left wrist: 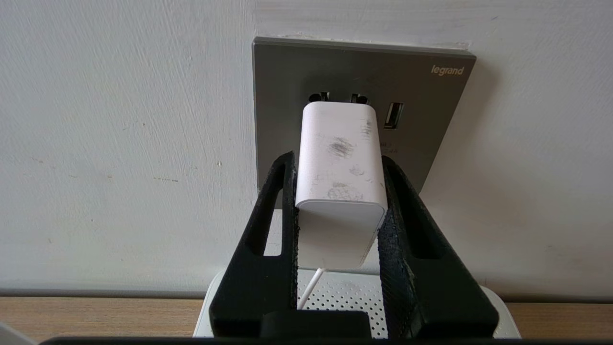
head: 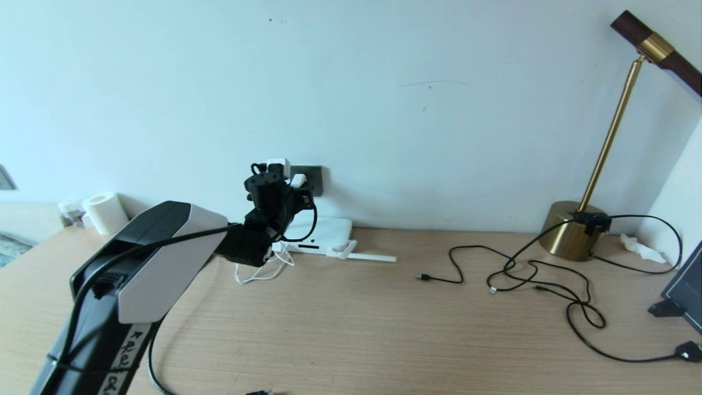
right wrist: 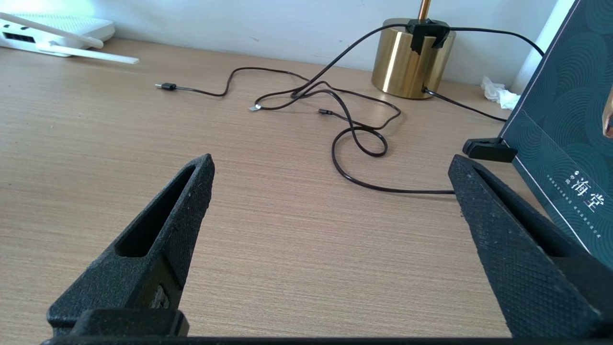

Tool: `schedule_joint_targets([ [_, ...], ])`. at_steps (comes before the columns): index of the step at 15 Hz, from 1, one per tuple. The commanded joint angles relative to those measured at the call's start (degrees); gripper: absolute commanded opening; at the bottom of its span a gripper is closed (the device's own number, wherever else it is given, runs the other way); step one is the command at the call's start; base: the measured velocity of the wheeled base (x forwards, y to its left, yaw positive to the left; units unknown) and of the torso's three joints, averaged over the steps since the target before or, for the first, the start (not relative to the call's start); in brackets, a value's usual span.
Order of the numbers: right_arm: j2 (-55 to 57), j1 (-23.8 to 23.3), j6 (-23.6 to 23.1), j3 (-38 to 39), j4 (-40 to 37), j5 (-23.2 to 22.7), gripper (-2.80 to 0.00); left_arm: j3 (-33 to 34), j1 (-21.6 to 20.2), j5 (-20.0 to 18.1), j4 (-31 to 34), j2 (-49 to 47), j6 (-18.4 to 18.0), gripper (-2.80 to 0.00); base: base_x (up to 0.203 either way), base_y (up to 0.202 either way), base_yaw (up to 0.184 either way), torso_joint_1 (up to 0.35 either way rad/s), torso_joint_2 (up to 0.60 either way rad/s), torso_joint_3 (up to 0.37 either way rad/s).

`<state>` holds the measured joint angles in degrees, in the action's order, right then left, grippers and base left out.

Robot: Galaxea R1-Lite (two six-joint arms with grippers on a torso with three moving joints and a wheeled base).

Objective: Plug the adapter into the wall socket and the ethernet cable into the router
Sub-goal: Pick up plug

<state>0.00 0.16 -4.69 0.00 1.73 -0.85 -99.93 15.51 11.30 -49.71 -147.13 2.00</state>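
Above the surface [head: 351, 329], the wall socket [left wrist: 421, 124] already meets the adapter [left wrist: 341, 163], which the left claw [left wrist: 339, 165] grips by its sides. Best to push straight in, level, until flush, then release. The right claw [right wrist: 330, 167] hangs wide open.

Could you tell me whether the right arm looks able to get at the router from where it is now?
Probably yes, with a long reach. The right pincer hangs open over bare desk, and nothing stands between it and the router. The left pincer, shut on the adapter, works just above it, so they could crowd.
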Motion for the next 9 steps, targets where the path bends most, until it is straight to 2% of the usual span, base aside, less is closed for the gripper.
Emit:
schedule_joint_targets([
  [1,0.1,0.0,-0.1,0.6,0.0,0.0,0.0,-0.1,0.0,0.0,0.0,0.0,0.0,-2.8,0.0,0.0,0.0,0.0,0.0,0.0],
  [9,0.0,0.0,-0.1,0.6,0.0,0.0,0.0,-0.7,0.0,0.0,1.1,1.0,0.0,-2.8,0.0,0.0,0.0,0.0,0.0,0.0],
])
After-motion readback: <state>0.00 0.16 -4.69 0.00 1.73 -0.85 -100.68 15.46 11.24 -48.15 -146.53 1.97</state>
